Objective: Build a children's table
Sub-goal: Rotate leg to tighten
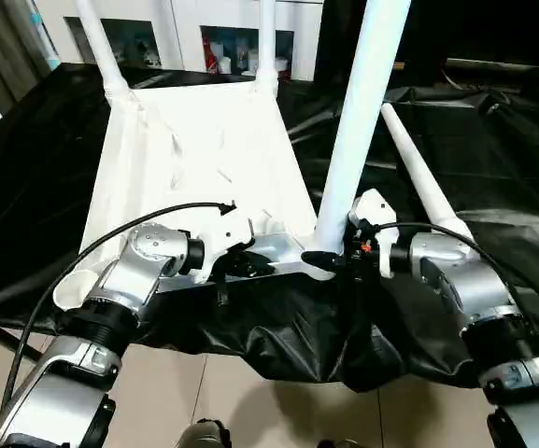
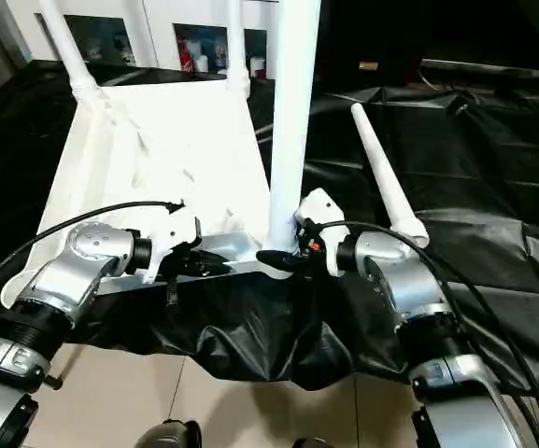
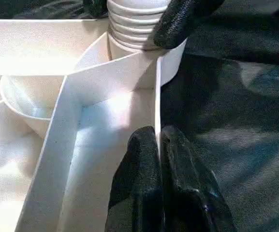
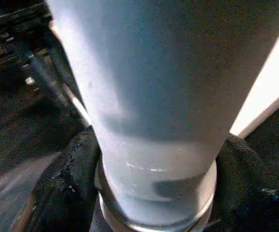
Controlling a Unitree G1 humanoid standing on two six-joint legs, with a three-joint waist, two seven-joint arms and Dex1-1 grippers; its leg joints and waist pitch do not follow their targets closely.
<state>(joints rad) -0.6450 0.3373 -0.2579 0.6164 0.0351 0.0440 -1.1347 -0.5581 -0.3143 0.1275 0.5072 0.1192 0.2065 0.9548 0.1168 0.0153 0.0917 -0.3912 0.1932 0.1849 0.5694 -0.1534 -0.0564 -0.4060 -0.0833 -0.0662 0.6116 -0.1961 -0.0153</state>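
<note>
The children's table [image 1: 194, 159] lies upside down on a desk [image 1: 493, 168] covered with black sheeting, its rimmed underside facing up. Two legs [image 1: 101, 47] stand upright at the far corners, and a third leg [image 1: 358, 121] stands upright at the near right corner. A fourth leg [image 1: 418, 177] lies loose on the black sheeting to the right of the table, well apart from the far corners and just beside the right arm. The left hand [image 3: 159, 145] is pinched closed on the thin near rim [image 3: 156, 96] of the table, a little to the left of the near right corner, with one black finger on each side of the rim. The right hand [image 2: 283, 260] sits at the base of the upright near right leg, its black fingers [image 4: 66, 183] spread wide on either side of the leg's thick lower end and lying close against it. Behind the desk stands a white cabinet [image 1: 250, 37] with glass doors.
</note>
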